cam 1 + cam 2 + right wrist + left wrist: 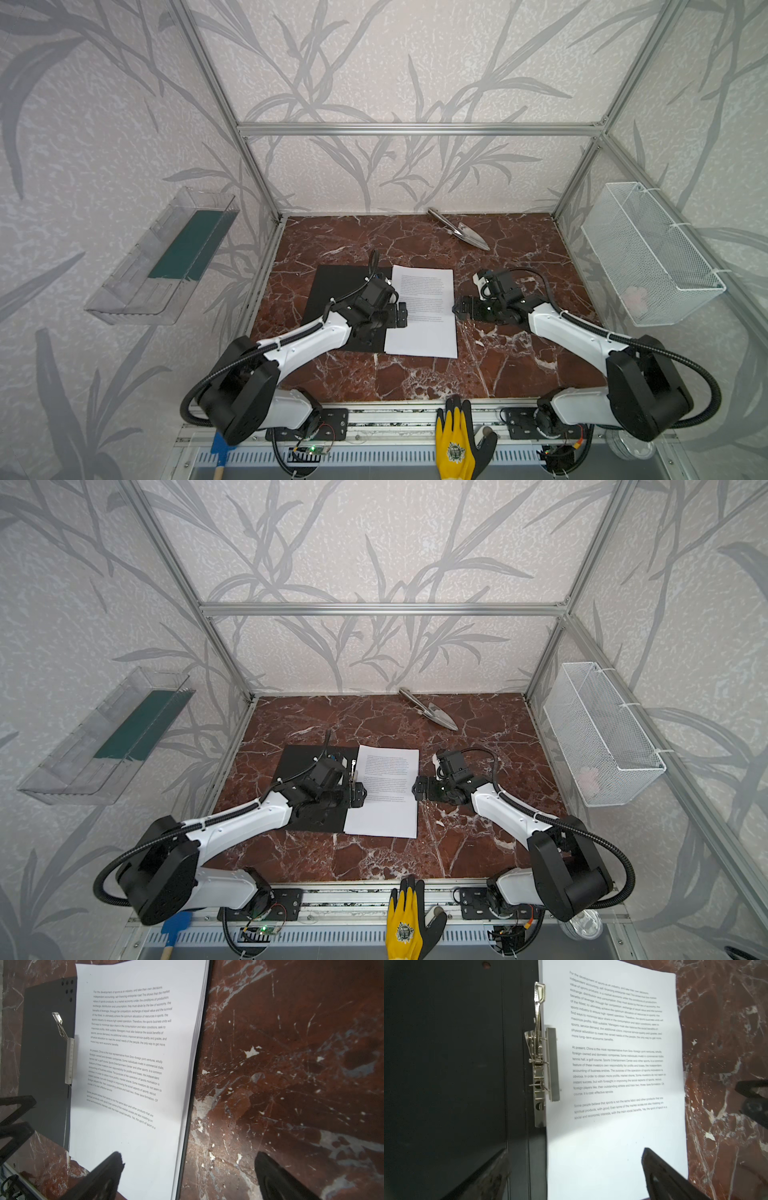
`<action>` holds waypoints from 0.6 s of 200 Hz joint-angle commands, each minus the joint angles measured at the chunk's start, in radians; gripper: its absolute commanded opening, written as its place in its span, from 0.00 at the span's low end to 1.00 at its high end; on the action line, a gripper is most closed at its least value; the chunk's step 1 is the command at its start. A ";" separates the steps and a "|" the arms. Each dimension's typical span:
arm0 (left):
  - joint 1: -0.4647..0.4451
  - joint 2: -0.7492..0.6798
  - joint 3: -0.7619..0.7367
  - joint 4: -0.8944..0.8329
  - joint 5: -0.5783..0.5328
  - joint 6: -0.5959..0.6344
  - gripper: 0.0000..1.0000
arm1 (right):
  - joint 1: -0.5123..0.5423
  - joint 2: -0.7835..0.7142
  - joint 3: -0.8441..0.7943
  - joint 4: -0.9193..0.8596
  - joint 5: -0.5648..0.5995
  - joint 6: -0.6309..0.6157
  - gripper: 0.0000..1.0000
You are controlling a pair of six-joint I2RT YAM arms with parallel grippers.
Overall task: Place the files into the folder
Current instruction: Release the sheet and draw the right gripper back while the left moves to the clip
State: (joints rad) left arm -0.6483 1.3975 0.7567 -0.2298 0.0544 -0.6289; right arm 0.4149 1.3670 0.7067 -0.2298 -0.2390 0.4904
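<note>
Top views show one thin matte-black folder (328, 282) under one stack of white printed paper files (424, 332); left gripper (402, 314) and right gripper (458, 310) reach inward beside it, both spread.

we see a table (415, 382) with a red-brown marbled top veined in white, and two things rest straight on it. a black folder (332, 282) lies open and flat a little left of the middle, with its left leaf bare, a metal clip (538, 1064) along its spine and a stack of paper sheets (424, 332) covering its right leaf, the sheets' near edge jutting just past the folder's. a metal trowel (461, 232) lies well apart from the folder at the back, its handle close to the rear wall and its blade pointing toward the right front.
</note>
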 commanded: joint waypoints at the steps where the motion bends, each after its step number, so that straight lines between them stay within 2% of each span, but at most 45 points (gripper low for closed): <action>1: 0.022 0.061 0.070 0.008 0.044 0.005 0.99 | -0.058 0.021 -0.040 0.082 -0.115 -0.014 0.99; 33: 0.052 0.144 0.126 -0.067 0.015 0.049 0.99 | -0.110 0.019 -0.047 0.075 -0.159 -0.013 0.99; 120: 0.081 0.282 0.156 -0.018 0.121 0.100 0.99 | -0.110 -0.067 -0.065 0.044 -0.138 -0.023 0.99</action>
State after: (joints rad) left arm -0.5728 1.6459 0.8871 -0.2543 0.1287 -0.5549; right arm 0.3054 1.3430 0.6521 -0.1768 -0.3851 0.4835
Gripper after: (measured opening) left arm 0.992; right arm 0.993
